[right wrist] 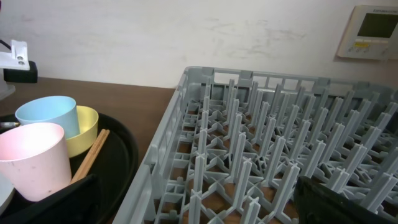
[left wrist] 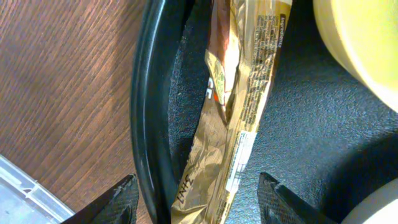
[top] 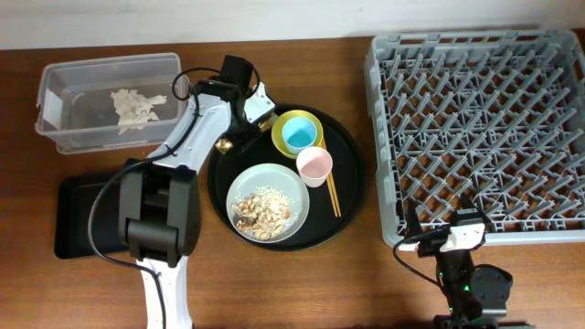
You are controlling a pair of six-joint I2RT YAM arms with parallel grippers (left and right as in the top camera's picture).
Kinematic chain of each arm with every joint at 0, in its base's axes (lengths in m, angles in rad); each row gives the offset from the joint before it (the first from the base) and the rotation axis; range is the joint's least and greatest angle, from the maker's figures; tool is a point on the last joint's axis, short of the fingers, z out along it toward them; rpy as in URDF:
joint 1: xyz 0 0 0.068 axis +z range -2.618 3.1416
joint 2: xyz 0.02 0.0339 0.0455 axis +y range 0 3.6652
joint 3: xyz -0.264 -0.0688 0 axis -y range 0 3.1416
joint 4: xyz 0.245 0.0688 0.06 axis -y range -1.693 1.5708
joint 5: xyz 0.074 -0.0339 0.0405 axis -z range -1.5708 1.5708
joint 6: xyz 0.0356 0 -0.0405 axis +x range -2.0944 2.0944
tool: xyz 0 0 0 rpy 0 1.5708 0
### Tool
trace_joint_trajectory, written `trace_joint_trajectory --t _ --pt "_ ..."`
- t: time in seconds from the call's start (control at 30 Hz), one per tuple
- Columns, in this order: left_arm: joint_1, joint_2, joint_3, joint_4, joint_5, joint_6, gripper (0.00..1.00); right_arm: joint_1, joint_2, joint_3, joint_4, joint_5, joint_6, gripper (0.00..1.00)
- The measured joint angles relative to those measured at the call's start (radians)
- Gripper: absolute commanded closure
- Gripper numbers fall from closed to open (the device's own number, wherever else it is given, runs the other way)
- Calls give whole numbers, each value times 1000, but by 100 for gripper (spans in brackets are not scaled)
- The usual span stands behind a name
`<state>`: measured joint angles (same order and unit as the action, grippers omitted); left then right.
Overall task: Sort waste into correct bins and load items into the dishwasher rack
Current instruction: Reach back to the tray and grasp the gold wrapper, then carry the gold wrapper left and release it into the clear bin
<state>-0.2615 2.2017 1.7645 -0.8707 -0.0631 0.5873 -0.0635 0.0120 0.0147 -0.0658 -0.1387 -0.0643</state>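
A brown-gold wrapper scrap point(left wrist: 239, 118) lies over the left rim of the large round black tray point(left wrist: 146, 118), with an end showing in the overhead view point(top: 225, 144). My left gripper point(left wrist: 202, 205) point(top: 251, 114) is open, with one finger on each side of the wrapper. Crumpled white paper point(top: 135, 105) lies in the clear tub point(top: 55, 100). The grey plate point(top: 268, 202) holds rice and brown food. The light-blue cup point(top: 299, 134) stands in the yellow bowl point(top: 285, 122), beside the pink cup point(top: 314, 165) and chopsticks point(top: 331, 192). My right gripper point(right wrist: 199, 208) point(top: 441, 228) is open and empty at the dishwasher rack's point(top: 475, 128) front edge.
The shallow black tray point(top: 78, 215) lies at the lower left, partly under my left arm. The round tray sits between the tub and the rack. The right wrist view shows the rack's prongs point(right wrist: 249, 155), both cups and a wall behind.
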Motion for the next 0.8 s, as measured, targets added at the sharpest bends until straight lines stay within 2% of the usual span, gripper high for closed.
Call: trace_joint_trajectory --t 0.17,0.33,0.47,0.57,0.8 --pt "0 27 0 0 4 0 41 0 0 0 0 0 0 2" --pt "0 65 0 4 5 0 48 0 0 0 0 0 0 2" --pt "-1 65 0 8 7 -2 65 0 0 0 0 0 0 2" --pt "-5 65 0 13 7 -5 69 0 0 0 0 0 0 2" --pt "-8 66 71 -12 7 -74 100 0 0 0 0 0 0 2"
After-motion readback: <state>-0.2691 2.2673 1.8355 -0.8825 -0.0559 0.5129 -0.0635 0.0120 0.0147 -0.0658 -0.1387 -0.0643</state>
